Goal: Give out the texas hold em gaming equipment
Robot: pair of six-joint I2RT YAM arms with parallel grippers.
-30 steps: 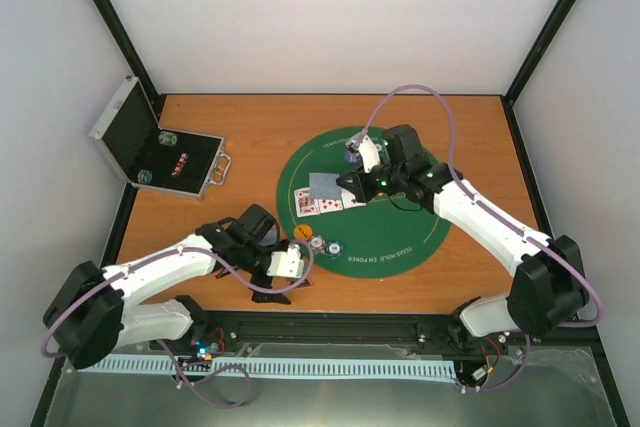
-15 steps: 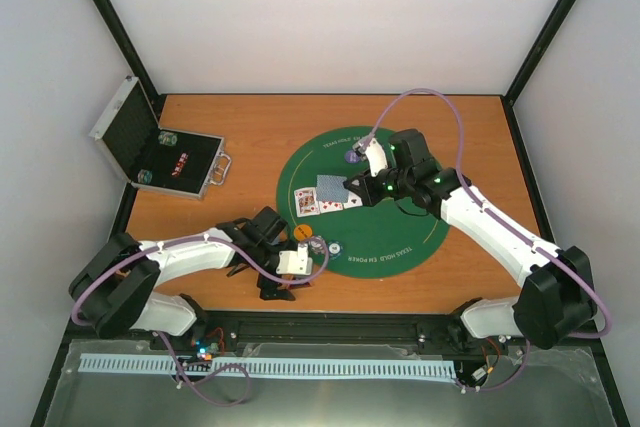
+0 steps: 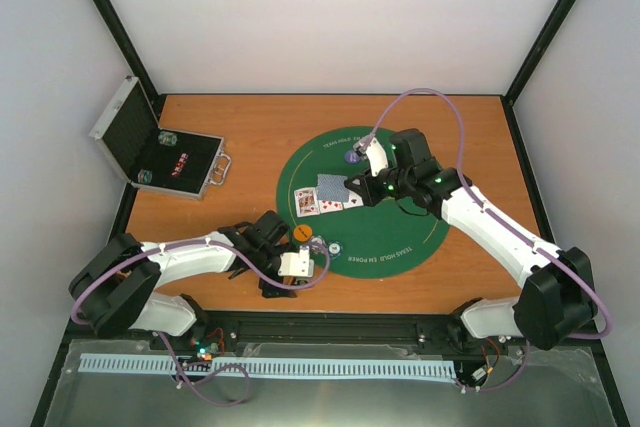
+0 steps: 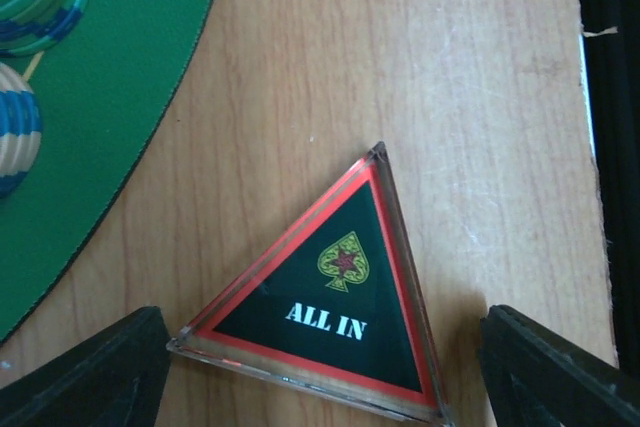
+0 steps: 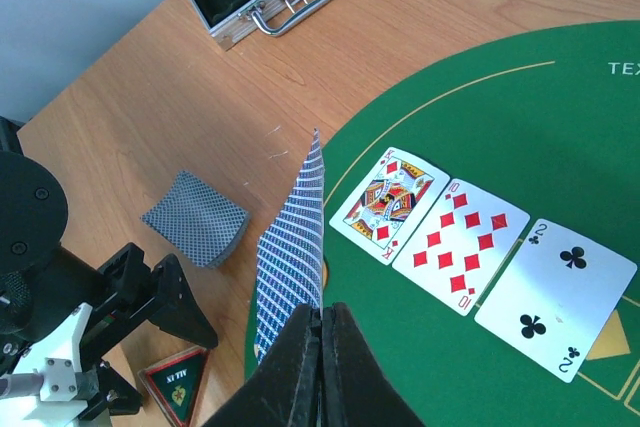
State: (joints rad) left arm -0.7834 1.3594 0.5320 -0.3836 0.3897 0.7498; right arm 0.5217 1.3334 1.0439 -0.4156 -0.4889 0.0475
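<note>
White walls box in a wooden bench carrying a round green poker mat, with a silver case open at upper left. Over the last second the left arm has sunk low beside the chips, stretched along the bench. The right arm has barely shifted and reaches across the mat.

In the left wrist view, the left gripper is spread wide around the ALL IN triangle, which lies flat on bare wood just off the mat. Neither finger touches it. Picking it up looks like the next step.

In the right wrist view, the right gripper is pinched tight on a blue-backed card, held on edge beside the face-up king, ten and two.
</note>
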